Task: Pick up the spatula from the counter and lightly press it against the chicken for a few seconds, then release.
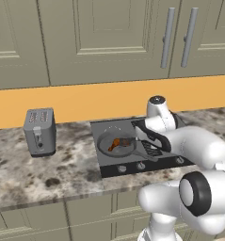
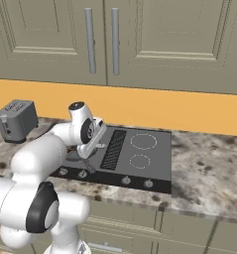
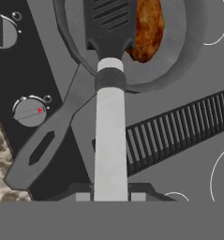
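Gripper (image 3: pixel 111 197) clamped on spatula (image 3: pixel 111 117) should shift its blade toward chicken (image 3: pixel 148 30) at 1 o'clock in pan (image 3: pixel 183 51), pressing lightly.

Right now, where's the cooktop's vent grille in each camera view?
Left base view: vent grille just right of the pan.
Right base view: left of centre, beside the two burner rings.
Hand view: slanted band right of the spatula handle.
Shared landmark: the cooktop knobs.
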Tool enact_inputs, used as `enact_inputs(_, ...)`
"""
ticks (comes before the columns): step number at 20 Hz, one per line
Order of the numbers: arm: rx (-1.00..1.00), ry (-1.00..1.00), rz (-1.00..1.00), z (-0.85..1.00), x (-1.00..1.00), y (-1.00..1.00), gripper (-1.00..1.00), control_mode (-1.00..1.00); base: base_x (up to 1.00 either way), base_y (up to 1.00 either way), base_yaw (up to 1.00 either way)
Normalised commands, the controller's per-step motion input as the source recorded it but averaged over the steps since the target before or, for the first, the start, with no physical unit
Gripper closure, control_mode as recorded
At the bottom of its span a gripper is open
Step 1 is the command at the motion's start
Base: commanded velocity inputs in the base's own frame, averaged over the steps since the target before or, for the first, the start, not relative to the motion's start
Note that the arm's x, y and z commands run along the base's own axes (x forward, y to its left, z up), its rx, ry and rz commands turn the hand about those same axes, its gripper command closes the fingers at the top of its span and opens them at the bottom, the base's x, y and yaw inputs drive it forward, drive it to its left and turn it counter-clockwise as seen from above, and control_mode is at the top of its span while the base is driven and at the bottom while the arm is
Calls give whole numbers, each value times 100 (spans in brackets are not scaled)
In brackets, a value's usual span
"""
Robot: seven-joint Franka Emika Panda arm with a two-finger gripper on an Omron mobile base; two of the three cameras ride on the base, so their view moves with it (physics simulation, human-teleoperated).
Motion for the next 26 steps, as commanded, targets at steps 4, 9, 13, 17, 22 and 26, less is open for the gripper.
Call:
enact_inputs(4, 0, 0, 1, -7, 8, 0, 100, -100, 0, 0, 0)
enact_inputs(9, 0, 0, 1, -10, 15, 0, 100, -100, 0, 0, 0)
enact_inputs(13, 0, 0, 1, -9, 15, 0, 100, -100, 0, 0, 0)
enact_inputs(17, 0, 0, 1, -5, 13, 0, 100, -100, 0, 0, 0)
enact_inputs(22, 0, 0, 1, -8, 5, 0, 100, -100, 0, 0, 0)
enact_inputs(26, 0, 0, 1, -11, 5, 0, 100, -100, 0, 0, 0)
